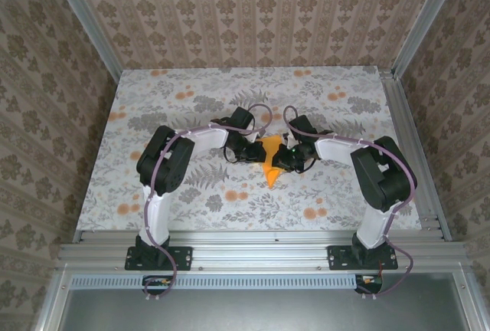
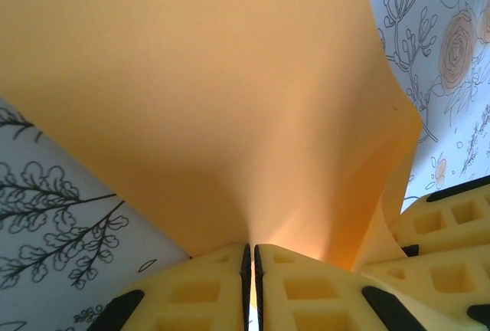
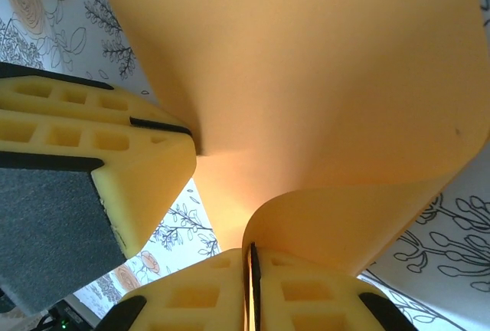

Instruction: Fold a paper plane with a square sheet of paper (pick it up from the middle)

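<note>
Left gripper (image 2: 250, 277) clamped: yellow pads pressed together, thin, bright orange square sheet of paper (image 2: 214, 101) pinched in the seam and fanning away from it. Right gripper (image 3: 249, 273) likewise closed on the same sheet, a rolled-over edge of paper feeding down into its seam. Both pinches close to each other, fingers nearly side by side. Sheet held about the middle of the grey floral-print table (image 1: 191, 101), one loose corner pointing toward the near edge; cannot tell how far above it.

Likely trouble from here:
- Tearing between the two pinches, from drawing the arms apart or twisting one against the other, with so little paper between them.
- Slipping out of one seam, given thin smooth paper and what looks like a shallow bite.
- A stray crease from flattening the curl at the right gripper off-line, spoiling a clean fold.
- Finger knocking finger, with so little room.

From the top camera: both arms bent inward and meeting, an orange wedge between them, place on the table plain; jaws too small to judge.

From the left wrist: closed seam, smooth fan of paper, right gripper's fingers (image 2: 448, 227) at the lower right.

From the right wrist: the curl itself, unreadable from above, plus a left finger (image 3: 92, 136) with a grey pad face just beside the sheet.
</note>
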Motion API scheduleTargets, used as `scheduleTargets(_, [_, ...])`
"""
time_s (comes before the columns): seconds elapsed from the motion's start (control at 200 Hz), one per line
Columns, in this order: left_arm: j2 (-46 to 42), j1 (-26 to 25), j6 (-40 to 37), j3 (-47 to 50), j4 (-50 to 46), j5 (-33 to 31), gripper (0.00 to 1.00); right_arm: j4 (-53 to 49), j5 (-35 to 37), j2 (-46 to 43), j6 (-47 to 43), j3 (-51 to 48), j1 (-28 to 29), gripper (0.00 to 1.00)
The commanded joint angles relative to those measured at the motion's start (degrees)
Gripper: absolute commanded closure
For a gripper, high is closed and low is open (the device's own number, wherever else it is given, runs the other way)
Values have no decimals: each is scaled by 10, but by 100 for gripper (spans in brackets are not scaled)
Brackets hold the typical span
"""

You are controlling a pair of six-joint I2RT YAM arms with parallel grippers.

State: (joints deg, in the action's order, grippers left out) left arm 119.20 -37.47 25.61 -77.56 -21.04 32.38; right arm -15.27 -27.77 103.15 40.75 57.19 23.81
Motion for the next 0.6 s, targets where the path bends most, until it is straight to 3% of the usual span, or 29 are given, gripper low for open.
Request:
scheduleTargets(0.0, [13,-3,-16,5,-7,7,86,-14,20,7,10,12,4,86])
scheduleTargets(0.595, [17,-4,-14,5,-3,12,86,-14,27,26,6,19,11,84])
